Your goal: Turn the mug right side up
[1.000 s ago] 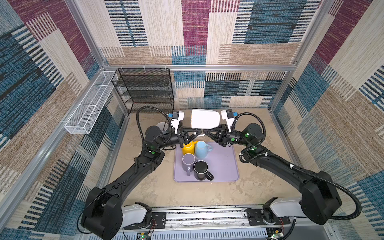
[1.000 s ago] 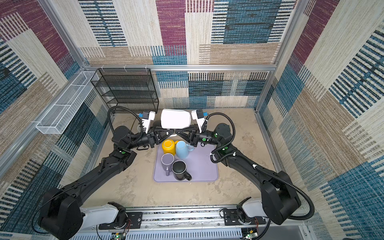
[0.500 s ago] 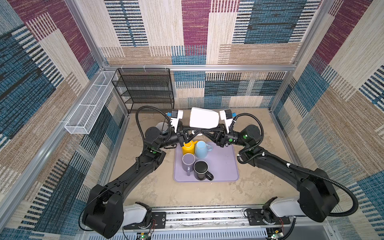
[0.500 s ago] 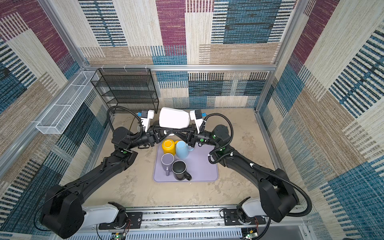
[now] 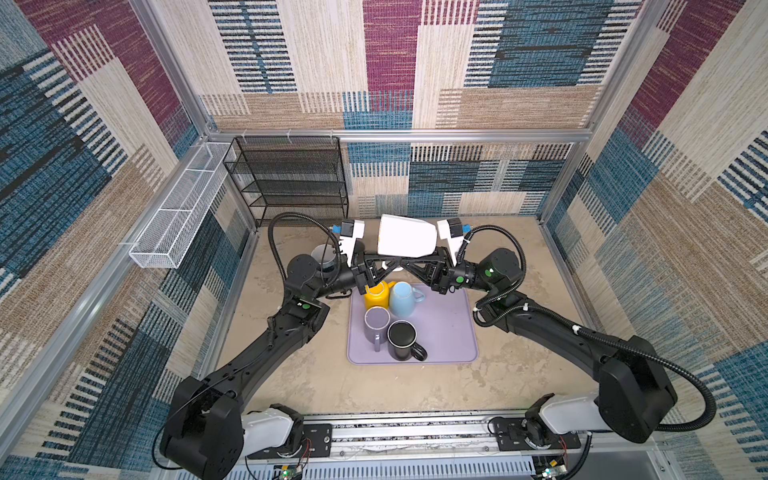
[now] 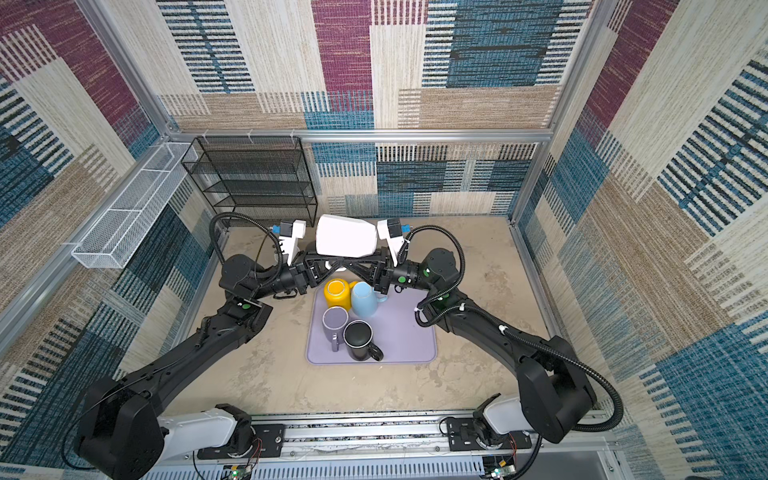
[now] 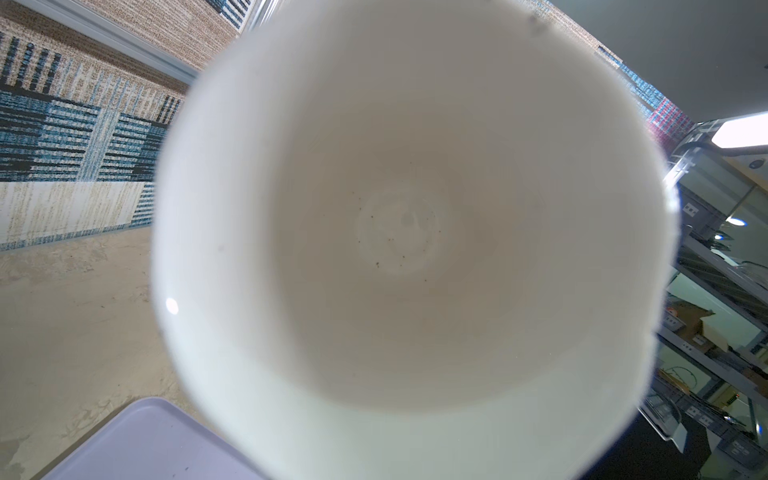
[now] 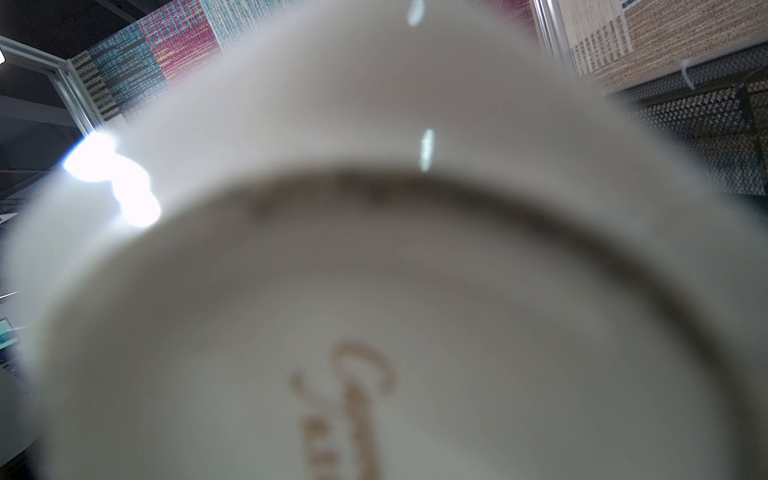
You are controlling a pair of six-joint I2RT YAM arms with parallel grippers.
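Looking at a plain glossy white mug [image 5: 405,237], tapering from a wide mouth to a narrower base; up in mid-air, tipped right over on its side, not upright yet; mouth pointing left, pale inside with a few dark specks at the bottom; base pointing right, with blurry brown script.

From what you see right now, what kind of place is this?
Most likely a robot test cell, not a home: fabric-patterned walls on an aluminium frame, two arms mounted on a rail, and mugs staged on a purple mat.
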